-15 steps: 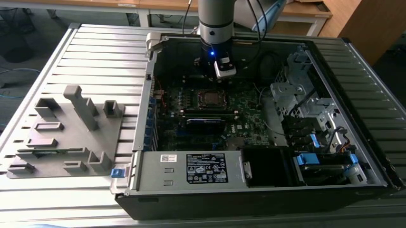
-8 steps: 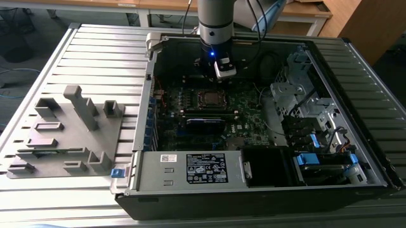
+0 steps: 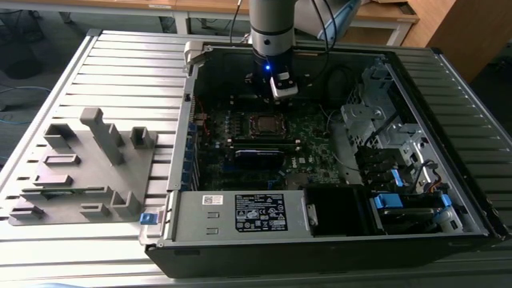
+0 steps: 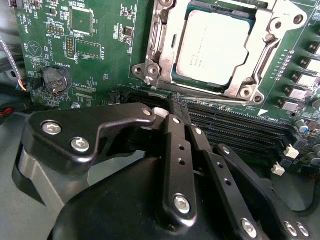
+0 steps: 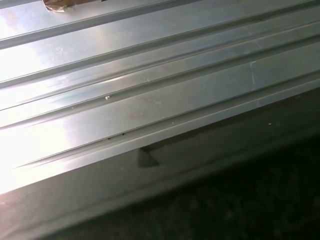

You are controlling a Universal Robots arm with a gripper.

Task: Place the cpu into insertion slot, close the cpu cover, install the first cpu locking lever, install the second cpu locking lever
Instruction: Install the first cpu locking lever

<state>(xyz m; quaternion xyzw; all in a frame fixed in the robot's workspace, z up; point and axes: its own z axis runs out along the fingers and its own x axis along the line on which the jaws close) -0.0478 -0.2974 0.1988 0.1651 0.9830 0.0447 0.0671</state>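
the open computer case (image 3: 180, 156) lies on a ribbed metal table (image 3: 136, 66). it holds a green motherboard (image 4: 100, 65), a boxy grey power supply (image 3: 248, 213) at its near side and drive cages with blue tabs at the exterior view's right. on the board, the cpu (image 4: 215, 47), a flat square with a dull pale metal face, sits inside the insertion slot (image 4: 150, 60), whose silvery rim with screw heads frames it. in the exterior view the slot (image 3: 264, 123) lies just near of the arm's tip. long narrow black memory slots (image 4: 240, 127) run beside the socket, and a round coin battery (image 4: 55, 79) sits well apart.

the gripper (image 4: 176, 107) hangs over the far part of the board (image 3: 279, 95), beside the socket and not touching it. its matte black fingers (image 4: 179, 165) are pressed together, pinching nothing.

a grey moulded fixture (image 3: 80, 162) with upright posts stands on the table at the exterior view's left. the first wrist view shows smooth, shiny metal ribs (image 5: 150, 90).
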